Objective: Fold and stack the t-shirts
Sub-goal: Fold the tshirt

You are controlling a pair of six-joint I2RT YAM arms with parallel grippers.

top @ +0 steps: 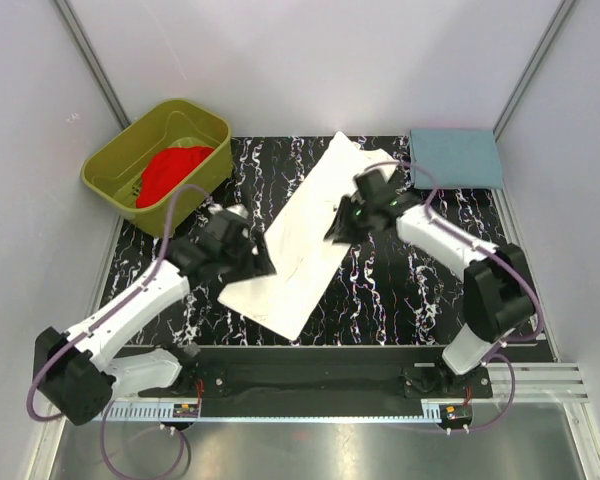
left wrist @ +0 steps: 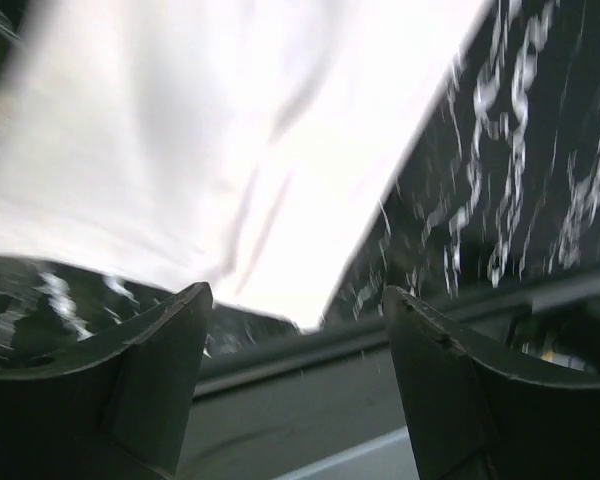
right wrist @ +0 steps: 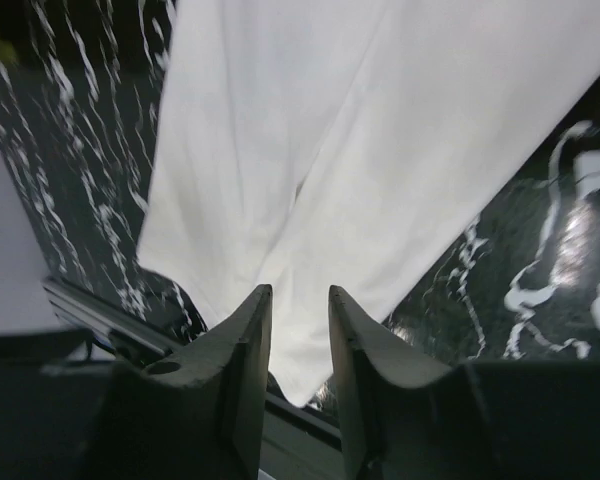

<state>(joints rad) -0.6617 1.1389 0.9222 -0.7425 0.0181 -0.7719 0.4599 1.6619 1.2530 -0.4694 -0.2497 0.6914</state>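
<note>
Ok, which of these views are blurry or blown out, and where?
Top external: sharp except for the motion-blurred grippers and right forearm, and evenly lit, the white t-shirt bright but its creases readable. Left wrist: motion-smeared, the shirt blown out, marbling on the tabletop streaked. Right wrist: softly blurred, with glare on the tabletop at the right.

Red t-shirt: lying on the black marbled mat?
No, the red t-shirt lies crumpled inside the olive-green tub.
</note>
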